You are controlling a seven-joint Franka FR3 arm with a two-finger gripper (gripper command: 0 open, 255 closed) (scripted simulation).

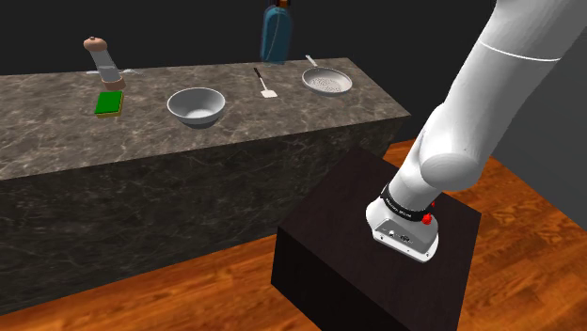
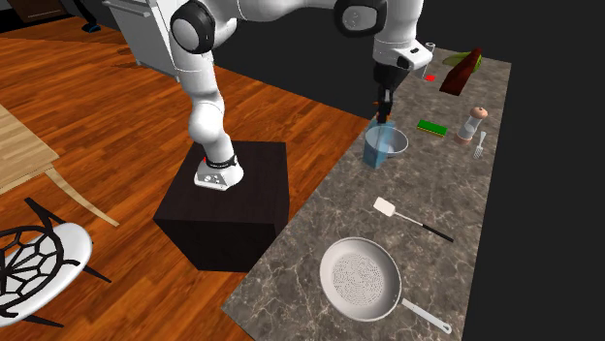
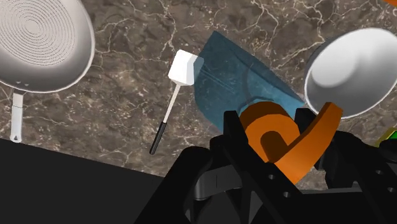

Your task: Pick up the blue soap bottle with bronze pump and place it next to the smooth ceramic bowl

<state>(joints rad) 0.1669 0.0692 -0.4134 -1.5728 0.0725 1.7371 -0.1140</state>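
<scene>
My gripper [image 2: 385,105] is shut on the orange-bronze pump [image 3: 275,132] of the blue soap bottle [image 2: 376,147]. The bottle [image 1: 274,38] hangs upright in the air above the dark marble counter [image 1: 56,122]. In the wrist view the black fingers [image 3: 234,127] clasp the pump from both sides, and the blue bottle body [image 3: 238,79] points down at the counter between a white spatula [image 3: 181,69] and the bowl [image 3: 356,70]. The smooth pale bowl [image 1: 196,105] stands on the counter. In the second exterior view the bottle partly covers the bowl [image 2: 399,143].
On the counter lie a perforated pan [image 1: 327,81], the spatula [image 1: 263,85], a green sponge [image 1: 110,103] and a pepper grinder [image 1: 102,58]. A dark red bottle [image 2: 460,73] and a fork [image 2: 479,145] sit beyond the bowl. The dark stand [image 1: 376,244] is on a wooden floor.
</scene>
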